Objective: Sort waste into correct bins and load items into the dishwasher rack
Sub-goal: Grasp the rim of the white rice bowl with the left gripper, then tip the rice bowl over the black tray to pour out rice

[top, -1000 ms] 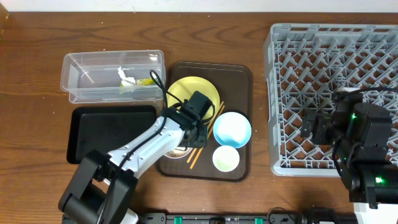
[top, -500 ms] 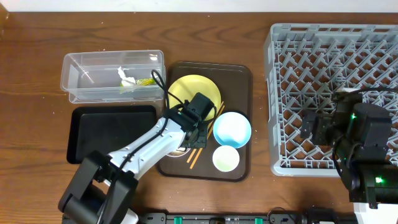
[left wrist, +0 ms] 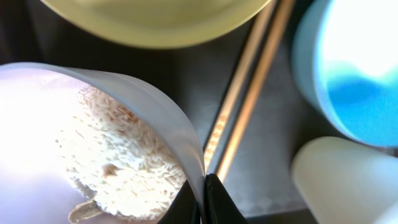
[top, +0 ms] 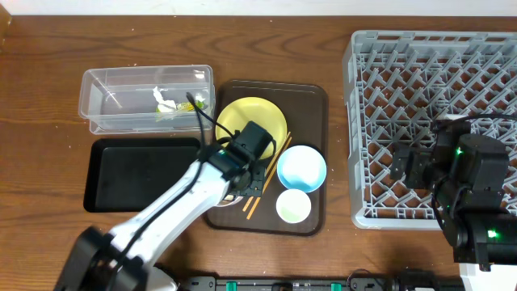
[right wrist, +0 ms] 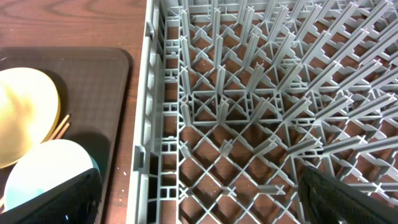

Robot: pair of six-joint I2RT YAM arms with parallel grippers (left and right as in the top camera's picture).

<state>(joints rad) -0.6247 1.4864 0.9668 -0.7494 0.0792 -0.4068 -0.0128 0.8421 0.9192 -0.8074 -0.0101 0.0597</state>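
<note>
My left gripper (top: pixel 245 176) (left wrist: pixel 202 200) is shut on the rim of the white bowl (left wrist: pixel 146 96), which holds whitish rice (left wrist: pixel 118 149). The bowl is lifted just above the brown serving tray (top: pixel 313 101) and is mostly hidden under my arm in the overhead view. On the tray next to it are the pale-yellow plate (top: pixel 246 120), the wooden chopsticks (left wrist: pixel 249 106), the light-blue bowl (top: pixel 301 167) and the pale cup (top: pixel 293 206). The clear tub (top: pixel 121 93) holds the white tissue (top: pixel 165 101) and the green-yellow wrapper (top: pixel 191 105). My right gripper (right wrist: pixel 199 202) is open and empty above the grey rack (top: pixel 428 89).
The black tray (top: pixel 137 174) lies in front of the clear tub, left of the brown tray. The rack fills the right side of the table. A strip of bare wood separates the brown tray from the rack.
My left forearm has swung a little to the left while its gripper stays on the bowl's rim. The right arm has not moved.
</note>
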